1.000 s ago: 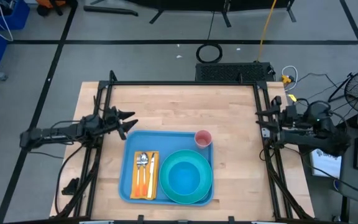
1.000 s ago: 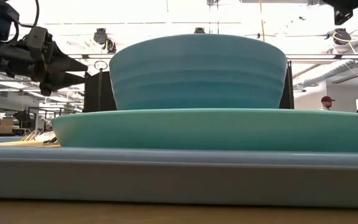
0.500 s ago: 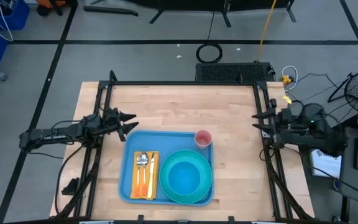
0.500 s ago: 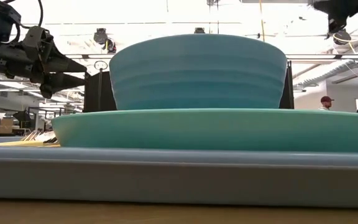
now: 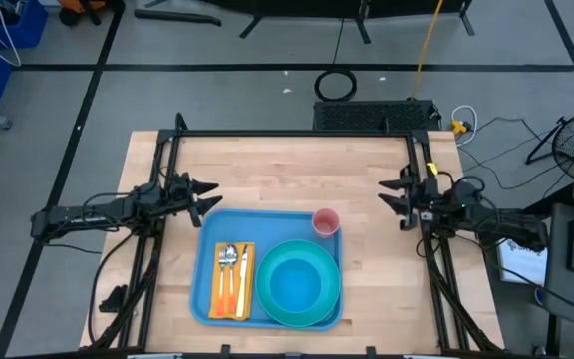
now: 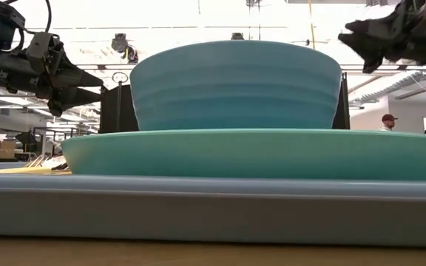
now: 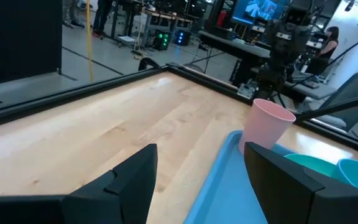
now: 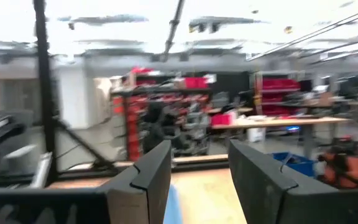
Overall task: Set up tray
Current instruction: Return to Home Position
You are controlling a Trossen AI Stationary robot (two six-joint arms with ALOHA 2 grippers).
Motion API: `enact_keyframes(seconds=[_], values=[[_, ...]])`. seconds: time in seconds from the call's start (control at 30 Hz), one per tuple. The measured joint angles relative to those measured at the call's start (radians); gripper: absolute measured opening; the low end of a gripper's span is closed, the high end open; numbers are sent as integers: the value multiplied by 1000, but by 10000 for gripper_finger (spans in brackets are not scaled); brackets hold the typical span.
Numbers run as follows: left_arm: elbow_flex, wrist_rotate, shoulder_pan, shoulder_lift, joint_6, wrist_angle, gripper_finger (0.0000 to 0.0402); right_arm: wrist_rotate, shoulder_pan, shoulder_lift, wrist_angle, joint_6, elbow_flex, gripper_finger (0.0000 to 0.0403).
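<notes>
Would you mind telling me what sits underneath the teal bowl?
The bowl rests on a round teal plate, which lies on the sky-blue tray. The plate's centre and the tray beneath it are covered.

Tray (image 6: 213,210) ends (low view) apparently cropped

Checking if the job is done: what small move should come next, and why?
Probably bring the right gripper on toward rest over the table's right side. The left one hangs open and empty by a tray corner, and the cutlery, plate, bowl and pink cup already sit on the tray. The right gripper hovers open, clear of it.
</notes>
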Motion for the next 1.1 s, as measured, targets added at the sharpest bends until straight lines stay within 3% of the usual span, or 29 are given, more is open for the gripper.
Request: enact_keyframes(seconds=[0.2,0.5,1.1], values=[[0,2,0,0,-2,-3,244,34,0,-1,47,7,-63,153],[0,2,0,0,-1,-3,244,-1,1,41,-177,108,-66,153],[0,24,0,0,68,-9,244,-211,8,153,-154,163,-94,153]])
